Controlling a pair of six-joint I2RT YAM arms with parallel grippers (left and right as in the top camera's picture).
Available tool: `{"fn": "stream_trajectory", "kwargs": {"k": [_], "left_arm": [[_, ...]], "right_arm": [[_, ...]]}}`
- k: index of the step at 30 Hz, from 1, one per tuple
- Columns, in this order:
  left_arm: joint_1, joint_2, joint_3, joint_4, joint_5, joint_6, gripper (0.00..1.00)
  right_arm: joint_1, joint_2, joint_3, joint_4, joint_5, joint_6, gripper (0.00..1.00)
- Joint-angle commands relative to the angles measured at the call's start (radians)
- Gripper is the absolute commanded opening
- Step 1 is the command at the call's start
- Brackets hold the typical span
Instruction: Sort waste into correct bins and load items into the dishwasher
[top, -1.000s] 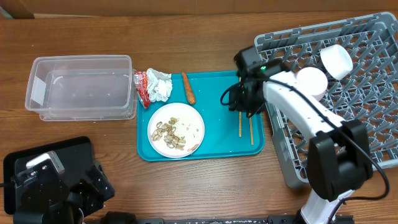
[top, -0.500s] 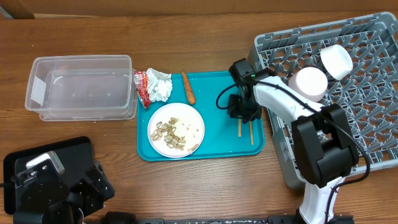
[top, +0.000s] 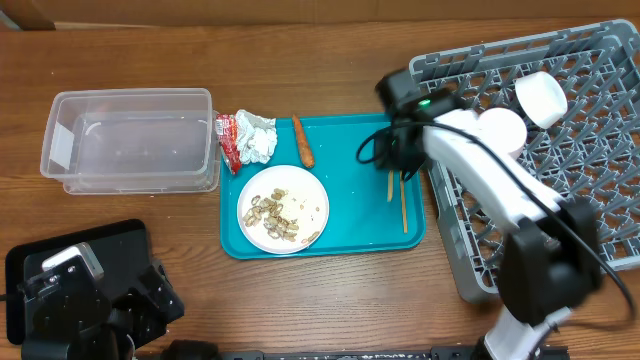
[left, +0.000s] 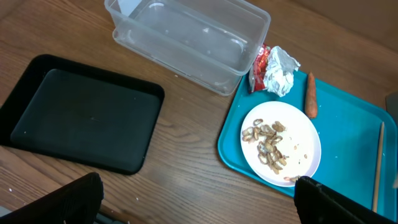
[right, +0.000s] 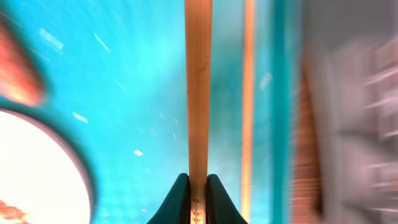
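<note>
My right gripper (top: 397, 160) is shut on one wooden chopstick (right: 198, 87) over the teal tray's right side (top: 350, 245). The other chopstick (top: 404, 208) lies on the tray. The white plate (top: 316, 196) holds beige shell scraps (top: 277, 213). The carrot piece (top: 302, 141), crumpled tissue (top: 257, 138) and red-and-white wrapper (top: 229, 142) lie at the tray's top left. The clear tub (top: 130, 140) stands at the left. The black tray (left: 81, 118) shows in the left wrist view. The grey dish rack (top: 570, 170) holds two white bowls or cups (top: 540, 97). My left gripper (left: 199, 202) is open above bare wood.
The left arm's black gripper (top: 80, 290) fills the table's lower left corner. The dish rack's raised rim (top: 440, 210) stands right beside the teal tray's right edge.
My right gripper has closed on one chopstick and shifted it slightly up and right toward the rack. The left arm has not moved.
</note>
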Motion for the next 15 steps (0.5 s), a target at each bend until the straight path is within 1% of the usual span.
{"fn": "stream_trajectory", "kwargs": {"k": [1, 5, 10, 15], "left_arm": [[-0.009, -0.007, 0.0, 0.001, 0.001, -0.017, 1.0], [-0.009, -0.007, 0.0, 0.001, 0.001, -0.017, 1.0], [-0.009, -0.007, 0.0, 0.001, 0.001, -0.017, 1.0], [-0.009, -0.007, 0.0, 0.001, 0.001, -0.017, 1.0]], "right_arm": [[-0.059, -0.132, 0.051, -0.005, 0.142, -0.111, 0.04], [-0.143, -0.15, 0.046, -0.013, 0.166, -0.337, 0.04], [-0.204, -0.129, -0.001, 0.0, 0.166, -0.428, 0.04], [-0.211, -0.089, -0.05, 0.021, 0.166, -0.522, 0.04]]}}
